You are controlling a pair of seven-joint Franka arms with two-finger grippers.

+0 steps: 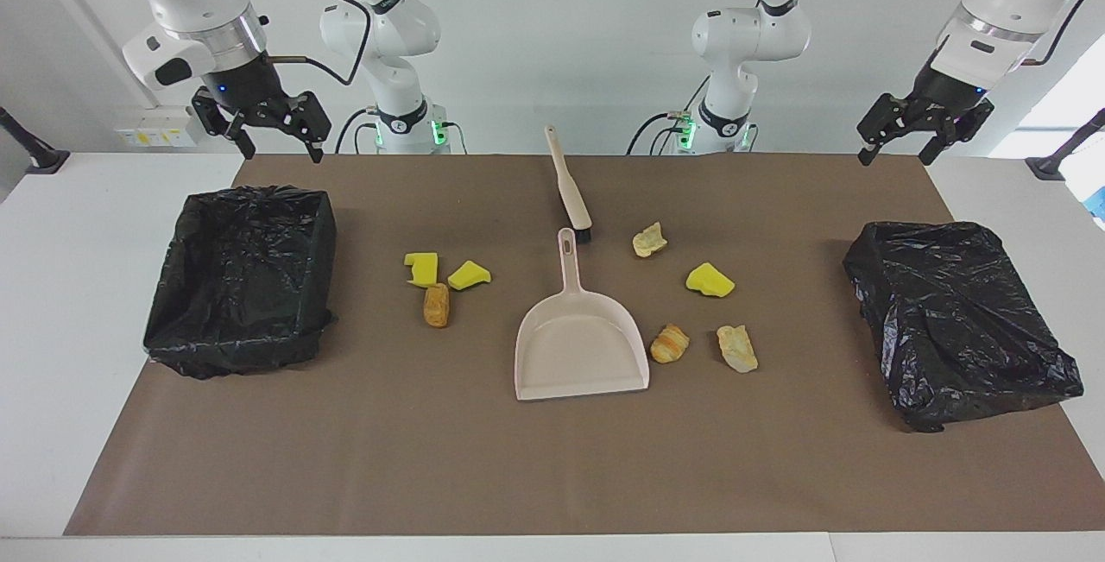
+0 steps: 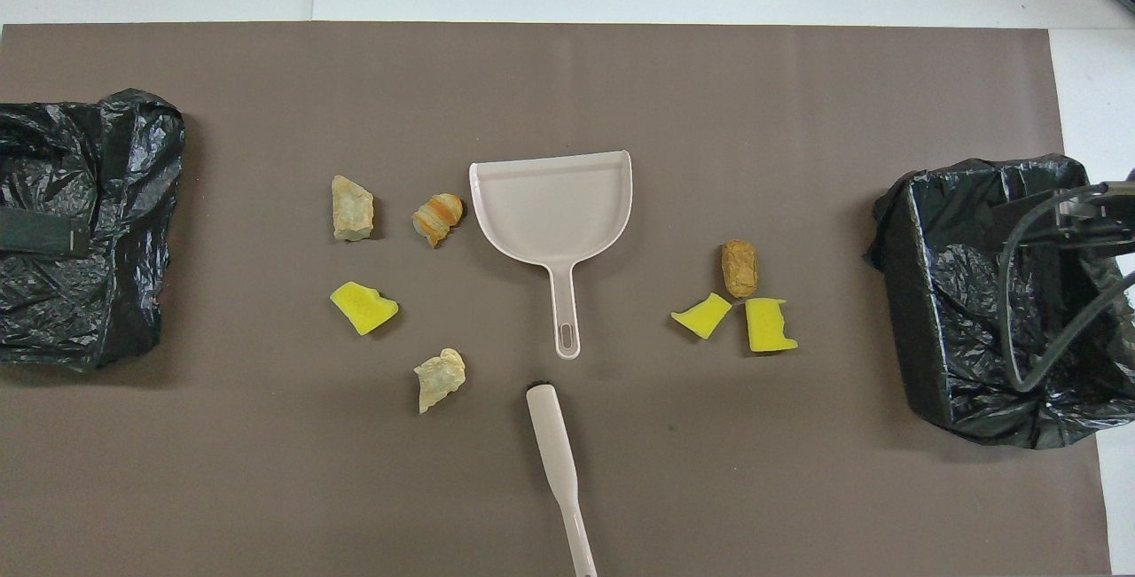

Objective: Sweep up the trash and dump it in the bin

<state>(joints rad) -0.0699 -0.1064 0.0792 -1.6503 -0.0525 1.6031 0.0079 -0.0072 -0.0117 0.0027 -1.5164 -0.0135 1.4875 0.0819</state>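
Several pieces of trash lie on the brown mat: yellow foam chunks (image 1: 421,268) (image 1: 469,274) (image 1: 710,280), orange-brown lumps (image 1: 437,305) (image 1: 670,344) and pale lumps (image 1: 649,240) (image 1: 737,348). The beige dustpan (image 1: 581,346) (image 2: 551,205) lies in the middle, its handle toward the robots. The brush (image 1: 570,186) (image 2: 554,435) lies nearer to the robots, its bristles by the handle. An open bin (image 1: 242,277) (image 2: 993,293) lined with a black bag stands toward the right arm's end. My right gripper (image 1: 285,156) hangs open and empty over it. My left gripper (image 1: 896,159) hangs open and empty at the other end.
A second box (image 1: 958,320) (image 2: 80,222), covered over with a black bag, stands toward the left arm's end, under the left gripper. The brown mat (image 1: 552,476) has bare room farther from the robots than the dustpan. White table shows around the mat.
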